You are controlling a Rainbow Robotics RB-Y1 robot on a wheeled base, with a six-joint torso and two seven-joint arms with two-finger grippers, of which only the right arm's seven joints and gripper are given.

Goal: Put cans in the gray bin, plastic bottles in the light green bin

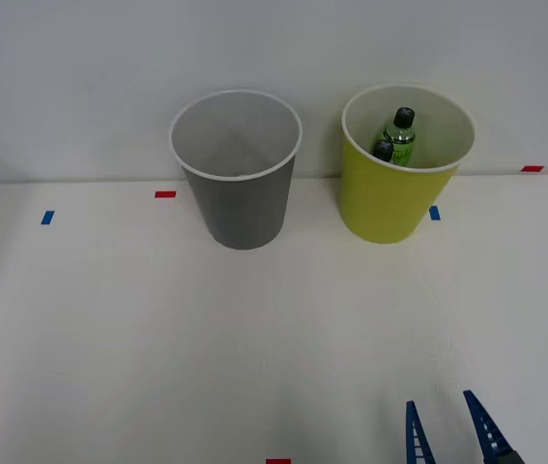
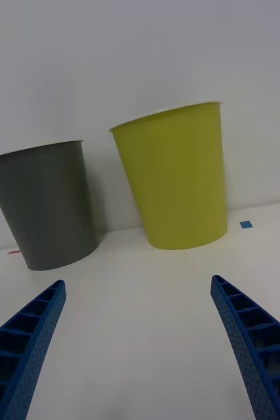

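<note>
White table (image 1: 119, 329) — red (image 1: 165, 194), blue (image 1: 47, 217) tape marks; pale wall (image 1: 80, 77) behind.
</note>
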